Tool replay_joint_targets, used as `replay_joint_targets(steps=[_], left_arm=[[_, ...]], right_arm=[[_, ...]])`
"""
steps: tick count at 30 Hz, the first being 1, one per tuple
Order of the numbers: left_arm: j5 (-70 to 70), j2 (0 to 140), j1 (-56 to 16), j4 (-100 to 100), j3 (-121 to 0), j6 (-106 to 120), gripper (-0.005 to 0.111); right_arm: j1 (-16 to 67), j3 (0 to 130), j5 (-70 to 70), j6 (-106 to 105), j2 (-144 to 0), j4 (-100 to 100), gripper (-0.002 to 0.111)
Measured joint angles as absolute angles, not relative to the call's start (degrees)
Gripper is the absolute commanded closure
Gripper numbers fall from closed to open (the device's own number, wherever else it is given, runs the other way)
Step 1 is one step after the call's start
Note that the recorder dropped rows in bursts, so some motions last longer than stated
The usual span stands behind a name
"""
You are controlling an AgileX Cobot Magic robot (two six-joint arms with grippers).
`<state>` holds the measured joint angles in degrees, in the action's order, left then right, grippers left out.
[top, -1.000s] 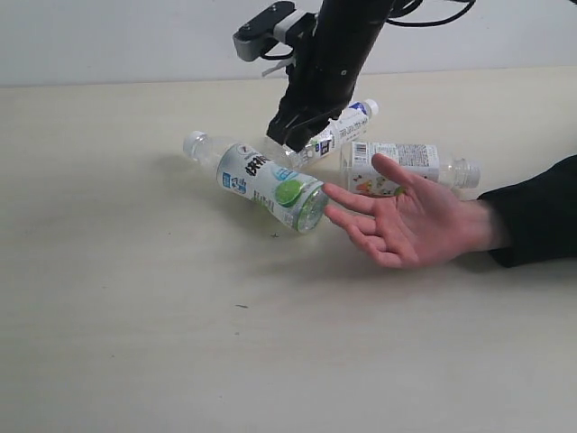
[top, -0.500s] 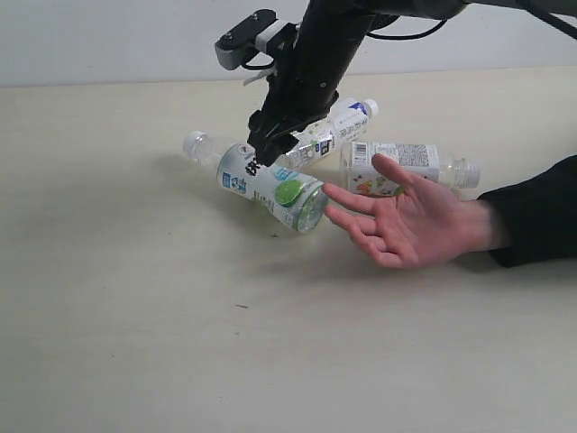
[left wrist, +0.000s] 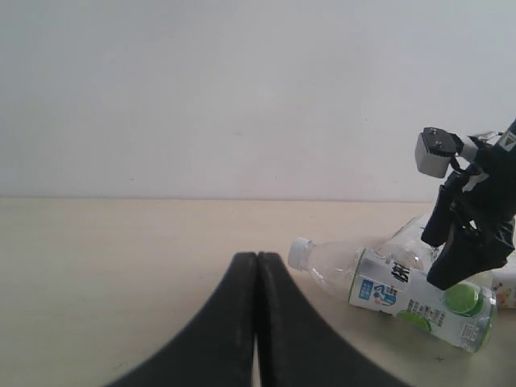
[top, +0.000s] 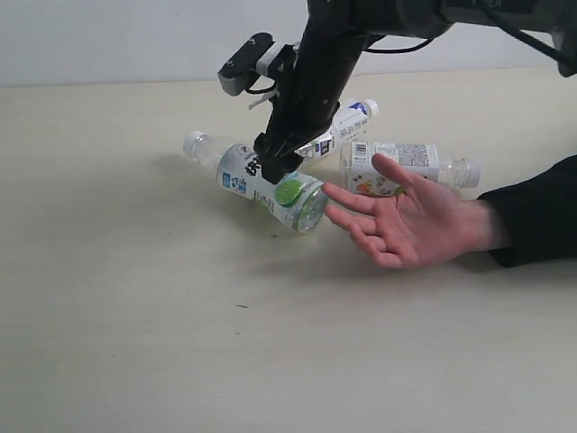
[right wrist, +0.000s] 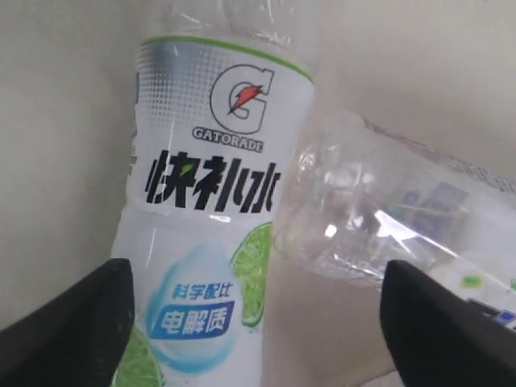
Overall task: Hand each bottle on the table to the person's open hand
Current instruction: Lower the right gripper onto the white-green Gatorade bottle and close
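Lime-label bottle (top: 293, 194) partly hidden behind right tool (top: 273, 169), jaws spread wide above it; left tool (left wrist: 256, 261) closed, empty.

a plain white wall (top: 108, 41) fills the back, smooth and bare, under soft, even light.

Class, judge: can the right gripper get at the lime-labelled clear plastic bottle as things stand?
Probably yes. The right gripper hangs open close above the lime-labelled clear plastic bottle, nothing between them. But a second clear bottle lies alongside, also within its open span, and may crowd the grasp.
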<state>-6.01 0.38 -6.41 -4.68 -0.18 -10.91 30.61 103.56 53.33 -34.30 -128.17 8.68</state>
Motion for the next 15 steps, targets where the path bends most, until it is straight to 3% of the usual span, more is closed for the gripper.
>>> replay_joint_targets(steps=[15], left_arm=[[-6.01,0.38,-6.41,-4.68,-0.18,-10.91,0.106]], right_arm=[[34.0,103.56,52.31,-37.75,-131.17,8.66,0.029]])
